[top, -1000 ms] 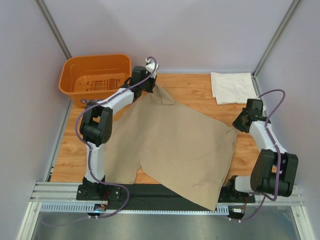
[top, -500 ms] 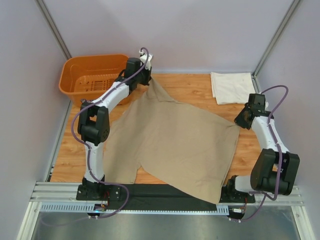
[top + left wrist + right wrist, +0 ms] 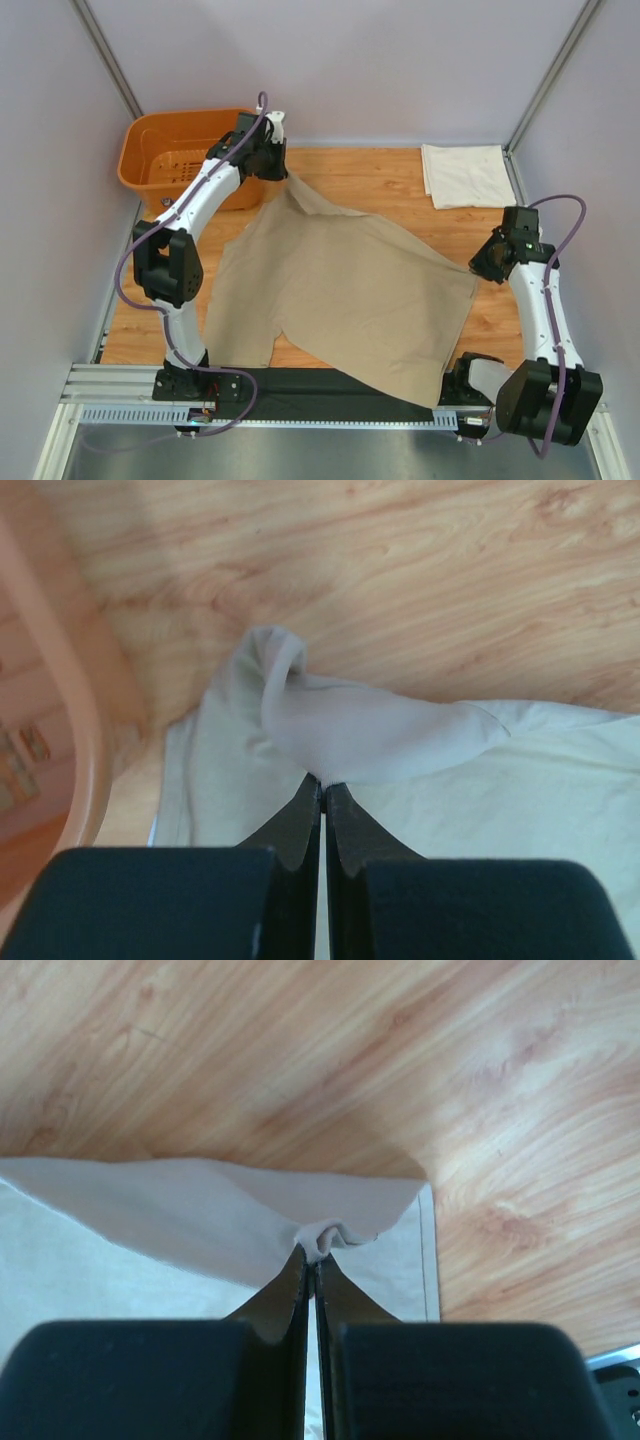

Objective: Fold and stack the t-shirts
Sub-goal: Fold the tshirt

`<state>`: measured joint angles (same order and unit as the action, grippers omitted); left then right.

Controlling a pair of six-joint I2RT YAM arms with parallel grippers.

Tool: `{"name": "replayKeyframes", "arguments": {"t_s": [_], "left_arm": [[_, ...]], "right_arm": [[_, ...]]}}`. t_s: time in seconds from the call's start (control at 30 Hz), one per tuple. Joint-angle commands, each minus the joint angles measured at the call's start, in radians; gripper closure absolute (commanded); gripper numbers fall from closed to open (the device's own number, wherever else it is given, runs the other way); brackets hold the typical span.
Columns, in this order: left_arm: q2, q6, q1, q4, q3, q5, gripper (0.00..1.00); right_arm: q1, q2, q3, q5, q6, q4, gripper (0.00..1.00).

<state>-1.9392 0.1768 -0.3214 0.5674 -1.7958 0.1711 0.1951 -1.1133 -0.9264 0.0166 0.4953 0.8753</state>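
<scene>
The tan-khaki t-shirt (image 3: 350, 290) lies spread over the middle of the wooden table, its near edge hanging over the front rail. My left gripper (image 3: 275, 170) is shut on its far-left corner beside the basket; the pinched fold shows in the left wrist view (image 3: 330, 730) above the gripper (image 3: 324, 783). My right gripper (image 3: 480, 266) is shut on the shirt's right corner; the right wrist view shows the gripper (image 3: 315, 1256) pinching that bunched corner (image 3: 250, 1210). The cream-white t-shirt (image 3: 465, 175) lies folded at the far right corner.
An orange plastic basket (image 3: 175, 150) stands at the far left, right next to my left gripper; its rim shows in the left wrist view (image 3: 70, 680). Grey walls close in the table on three sides. Bare wood (image 3: 390, 180) shows between the two shirts.
My left gripper has pulled its shirt corner left toward the basket. My right gripper has drawn its corner toward the near side. The shirt's far edge is lifted and folding over between them.
</scene>
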Motion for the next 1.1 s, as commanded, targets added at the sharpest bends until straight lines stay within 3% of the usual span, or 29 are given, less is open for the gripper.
{"name": "replayKeyframes", "arguments": {"t_s": [0.0, 0.3, 0.4, 1.07], "left_arm": [[0.115, 0.069, 0.012, 0.115, 0.044, -0.047, 1.0], [0.175, 0.027, 0.039, 0.235, 0.115, -0.1, 1.0], [0.16, 0.021, 0.051, 0.285, 0.104, -0.087, 1.0], [0.195, 0.003, 0.079, 0.348, 0.219, -0.122, 1.0]], "right_arm": [[0.003, 0.052, 0.043, -0.053, -0.03, 0.067, 1.0], [-0.013, 0.072, 0.044, -0.104, -0.037, 0.143, 1.0], [-0.014, 0.061, 0.047, -0.057, 0.009, 0.201, 1.0], [-0.019, 0.003, 0.11, -0.043, 0.029, 0.235, 0.99]]}}
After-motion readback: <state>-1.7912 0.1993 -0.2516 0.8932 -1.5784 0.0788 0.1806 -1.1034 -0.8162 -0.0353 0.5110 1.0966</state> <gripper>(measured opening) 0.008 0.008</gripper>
